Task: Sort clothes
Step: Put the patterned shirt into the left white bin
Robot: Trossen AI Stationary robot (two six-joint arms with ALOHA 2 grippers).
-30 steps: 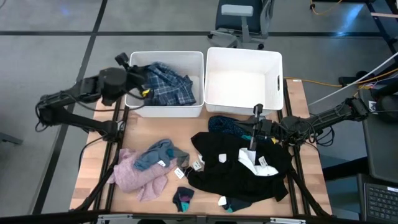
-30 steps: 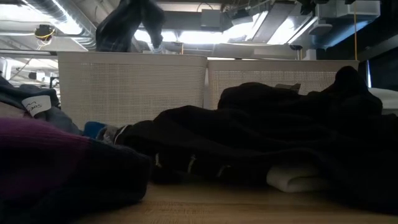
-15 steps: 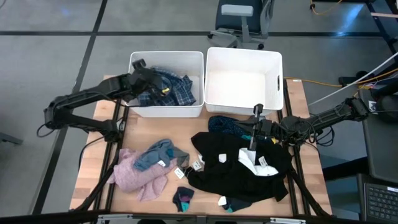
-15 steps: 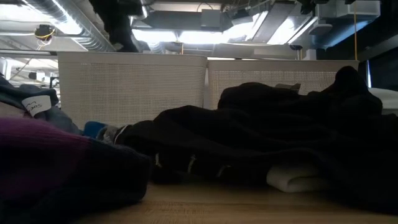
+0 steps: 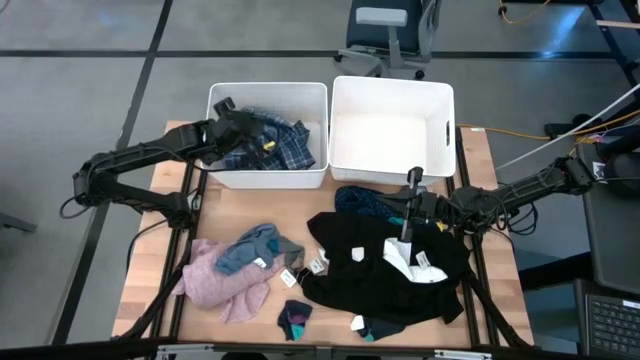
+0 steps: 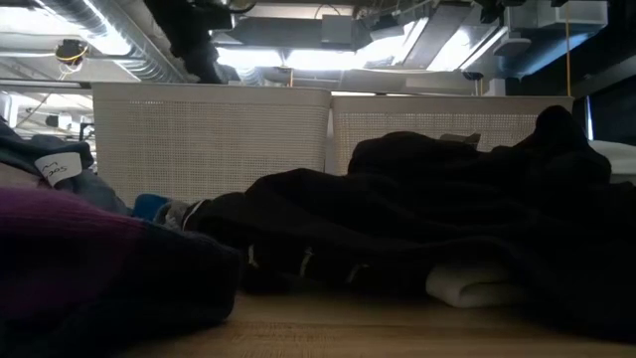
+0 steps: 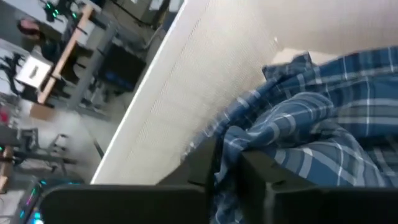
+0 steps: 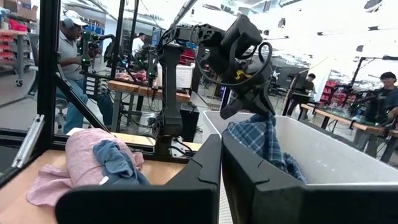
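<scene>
The blue plaid shirt [image 5: 285,145] lies heaped in the left white bin [image 5: 268,178], and my left gripper [image 5: 245,130] reaches into that bin, starting to open. The right white bin [image 5: 392,92] shows only its white floor. On the table lie the pink fuzzy top [image 5: 215,280], a blue-grey piece [image 5: 255,248] on top of it, the black pieces [image 5: 370,265] with a white one [image 5: 405,262], the navy dotted cloth [image 5: 365,200] and a dark sock [image 5: 295,318]. My right gripper [image 5: 398,212] hovers shut above the black pile, holding nothing. My left gripper has a bunched fold of the plaid shirt [image 7: 227,149] between its two fingers. The fingers slant down into the bin from the table's left side. A peak of cloth [image 8: 260,127] rises up to the fingers, while the rest of the shirt rests in the bin.
The two bins stand side by side at the table's far edge. People [image 8: 71,56] stand at benches beyond the table. Bare wood [image 5: 270,210] lies between the bins and the cloth piles.
My left gripper has gone down and toward the table's right, over the left bin's rim and into the bin, tipping further downward. The plaid shirt, which hung above the rim, now sits lowered inside the bin.
</scene>
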